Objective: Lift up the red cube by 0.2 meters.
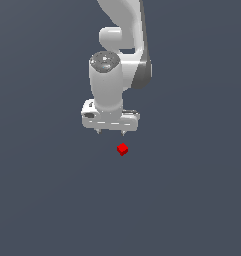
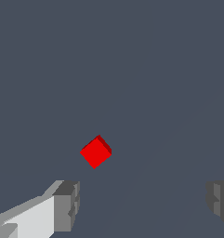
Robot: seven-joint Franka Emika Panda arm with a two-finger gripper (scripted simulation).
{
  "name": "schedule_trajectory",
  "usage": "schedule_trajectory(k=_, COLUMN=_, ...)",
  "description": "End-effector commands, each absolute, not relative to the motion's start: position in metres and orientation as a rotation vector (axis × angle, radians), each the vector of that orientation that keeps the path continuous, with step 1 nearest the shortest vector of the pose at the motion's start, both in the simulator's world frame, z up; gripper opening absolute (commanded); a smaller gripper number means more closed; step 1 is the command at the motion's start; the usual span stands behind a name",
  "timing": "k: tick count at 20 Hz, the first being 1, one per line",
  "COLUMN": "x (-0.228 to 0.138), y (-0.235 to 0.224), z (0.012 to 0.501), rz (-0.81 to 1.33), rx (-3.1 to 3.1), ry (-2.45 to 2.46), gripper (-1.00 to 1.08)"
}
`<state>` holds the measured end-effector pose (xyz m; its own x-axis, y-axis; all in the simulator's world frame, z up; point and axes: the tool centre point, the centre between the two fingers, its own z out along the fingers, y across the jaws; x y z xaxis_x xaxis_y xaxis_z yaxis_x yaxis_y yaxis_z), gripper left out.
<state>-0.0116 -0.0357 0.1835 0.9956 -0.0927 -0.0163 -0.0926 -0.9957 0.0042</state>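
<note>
The red cube (image 1: pixel 122 149) is a tiny bright red block lying on the dark grey floor, near the middle of the exterior view. The white gripper (image 1: pixel 111 133) hangs over the floor with its fingertips pointing down, and the cube shows just below and slightly toward the exterior view's right of them. In the wrist view the red cube (image 2: pixel 95 151) lies ahead of the gripper (image 2: pixel 143 204), apart from both fingers (image 2: pixel 67 204). The jaws stand wide apart with nothing between them, so the gripper is open.
A plain dark grey floor (image 1: pixel 192 200) fills both views. The white arm (image 1: pixel 119 45) rises behind the gripper toward the top of the exterior view. No other object shows.
</note>
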Motion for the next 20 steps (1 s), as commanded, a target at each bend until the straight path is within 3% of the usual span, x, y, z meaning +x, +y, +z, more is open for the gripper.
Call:
schedule_trajectory(k=1, x=-0.012, y=-0.036, z=0.184, rz=-0.026, rx=3.135, ry=-0.145, gripper=1.0)
schedule_trajectory(k=11, x=-0.012, y=-0.03, z=0.165, rz=-0.023, rx=3.139, ry=-0.021, gripper=1.0)
schedule_trajectory(k=20, x=-0.014, y=-0.014, z=0.115, rz=-0.015, rx=3.126, ry=0.314, gripper=1.0)
